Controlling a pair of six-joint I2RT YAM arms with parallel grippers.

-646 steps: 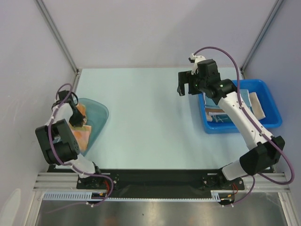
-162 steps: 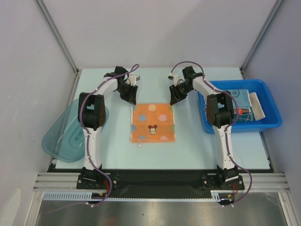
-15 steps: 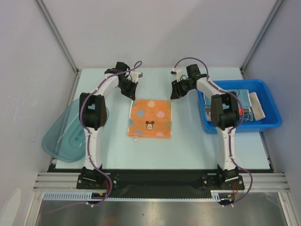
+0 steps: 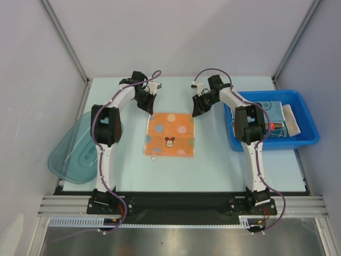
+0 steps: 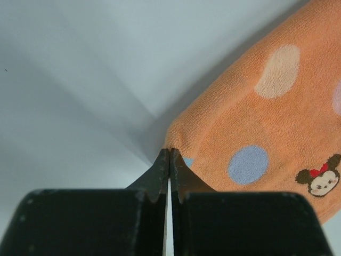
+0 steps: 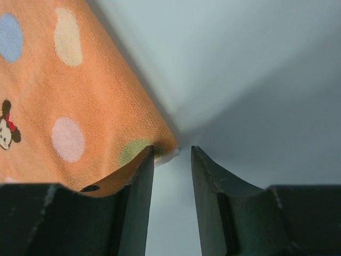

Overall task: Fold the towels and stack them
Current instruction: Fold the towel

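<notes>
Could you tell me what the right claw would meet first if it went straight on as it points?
Likely the corner of the orange towel, or the table beside it; the open right claw straddles both, depth unclear.

Left arm (image 4: 101, 165) & right arm (image 4: 256, 165): white tubular links, black joint housings, a purple cable (image 4: 213, 70) looped along each; black bases (image 4: 104, 202) bolted to a black plate (image 4: 176, 205) at bottom of frame. Wrist cams: left gripper (image 5: 168, 154) fingers (image 5: 154, 181) matte black, tapering to thin tips; right gripper (image 6: 171, 152) same, w/ small oval hole in the finger at lower left.
</notes>
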